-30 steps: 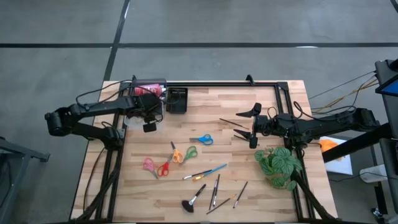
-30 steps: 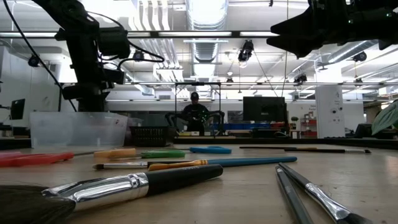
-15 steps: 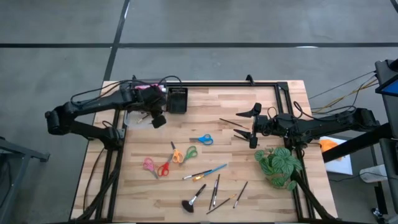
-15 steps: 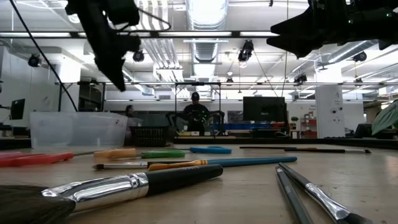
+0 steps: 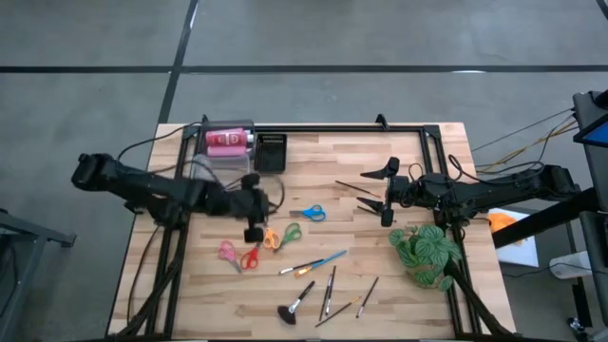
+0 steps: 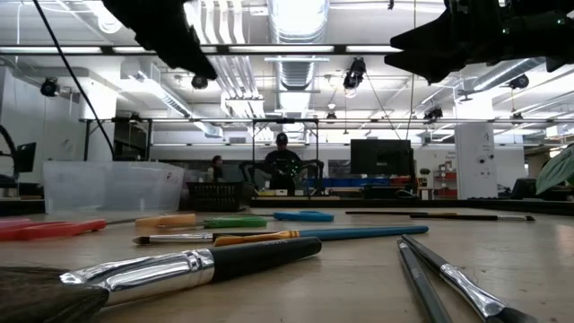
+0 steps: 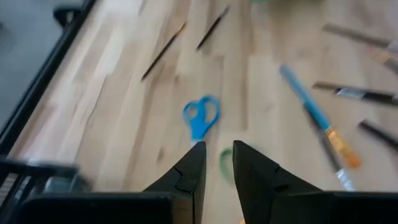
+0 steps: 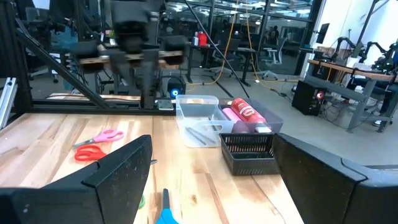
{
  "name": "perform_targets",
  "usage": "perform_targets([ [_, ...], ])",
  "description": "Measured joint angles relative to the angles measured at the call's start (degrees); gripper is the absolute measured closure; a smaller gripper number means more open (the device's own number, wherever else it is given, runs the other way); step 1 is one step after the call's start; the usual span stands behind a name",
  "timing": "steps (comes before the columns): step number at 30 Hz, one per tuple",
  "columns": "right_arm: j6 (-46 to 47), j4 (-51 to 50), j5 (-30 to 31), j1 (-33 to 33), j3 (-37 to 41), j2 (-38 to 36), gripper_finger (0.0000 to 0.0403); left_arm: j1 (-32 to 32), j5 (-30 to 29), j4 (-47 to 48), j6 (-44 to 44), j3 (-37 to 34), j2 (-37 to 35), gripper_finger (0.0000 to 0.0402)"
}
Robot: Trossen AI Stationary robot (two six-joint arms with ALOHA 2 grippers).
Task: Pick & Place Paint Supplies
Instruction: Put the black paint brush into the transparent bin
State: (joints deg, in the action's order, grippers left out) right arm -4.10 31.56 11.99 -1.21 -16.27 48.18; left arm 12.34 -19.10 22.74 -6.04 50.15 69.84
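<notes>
Left tool (image 5: 255, 231) empty above table, orange scissors (image 5: 270, 238) just beside

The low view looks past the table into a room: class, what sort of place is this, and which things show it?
Probably a robotics lab or workshop: long ceiling lights, a second robot rig with a person behind it, and desks with screens.

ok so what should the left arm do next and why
Probably lower the left gripper toward the paint brushes, past the orange and green scissors just beside it. Its fingers stand narrowly apart with nothing between them in the left wrist view, and scissors and brushes lie loose on the table. The right gripper waits open.
</notes>
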Motion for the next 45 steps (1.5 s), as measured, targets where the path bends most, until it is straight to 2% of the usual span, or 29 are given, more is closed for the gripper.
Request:
perform_targets([
  [6,0.02,0.01,0.00,-0.02,0.00,0.00,0.0072,9.07,-6.33,-14.26,-1.30,-5.39,0.45,0.0320],
  [13,0.01,-0.01,0.01,0.00,0.00,0.04,0.0072,12.69,-7.31,-24.60,-6.52,-8.17,6.09,0.0320],
  [19,0.02,-0.01,0.01,-0.01,0.00,0.04,0.0072,13.57,-6.86,-26.41,-10.73,-5.66,13.81,0.0310],
  [26,0.00,-0.02,0.02,0.00,0.00,0.02,0.0072,14.36,-5.05,-25.88,-11.84,-0.07,23.26,0.0246],
  [31,0.01,-0.04,0.01,-0.01,0.00,0.02,0.0072,14.49,-0.73,-25.92,-18.75,2.16,27.96,0.0210],
  [37,0.01,-0.01,0.02,0.00,0.00,0.02,0.0072,15.81,3.46,-25.83,-24.34,2.12,30.91,0.0195],
  [45,0.02,-0.02,0.00,-0.02,0.00,0.02,0.0072,19.54,0.34,-25.84,-24.46,2.10,32.00,0.0195],
])
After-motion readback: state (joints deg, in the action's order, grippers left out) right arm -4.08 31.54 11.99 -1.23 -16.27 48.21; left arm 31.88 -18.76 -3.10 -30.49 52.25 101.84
